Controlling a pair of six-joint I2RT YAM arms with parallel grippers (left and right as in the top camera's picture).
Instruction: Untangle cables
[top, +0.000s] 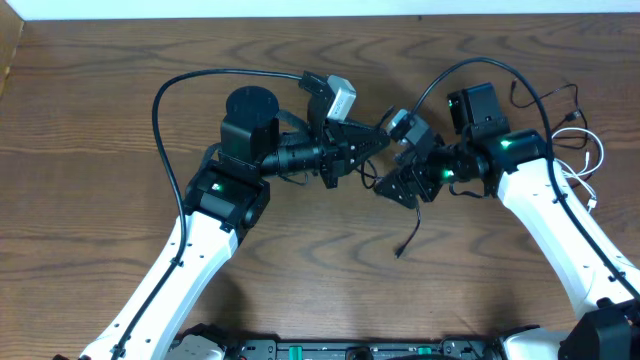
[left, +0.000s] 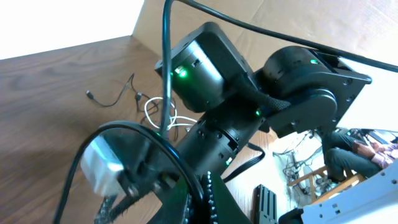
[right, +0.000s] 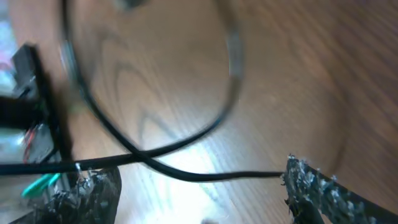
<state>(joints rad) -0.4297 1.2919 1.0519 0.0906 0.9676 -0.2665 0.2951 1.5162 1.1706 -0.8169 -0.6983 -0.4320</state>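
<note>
A thin black cable (top: 409, 232) trails from between the two grippers toward the table's front, its plug (top: 399, 252) resting on the wood. My left gripper (top: 378, 140) is shut on this black cable, which shows pinched between its studded fingers (left: 208, 196). My right gripper (top: 396, 186) sits just below and right of the left one. It stands open, and the black cable (right: 205, 176) crosses the gap between its fingertips (right: 305, 180) and loops over the wood. The white cable (top: 590, 165) lies coiled at the far right, also in the left wrist view (left: 155, 113).
Another thin black lead with a small plug (left: 112, 98) lies beside the white cable at the back right. Thick black arm wires (top: 175, 85) arch over both arms. The left arm's round joint (top: 250, 110) stands at the back centre.
</note>
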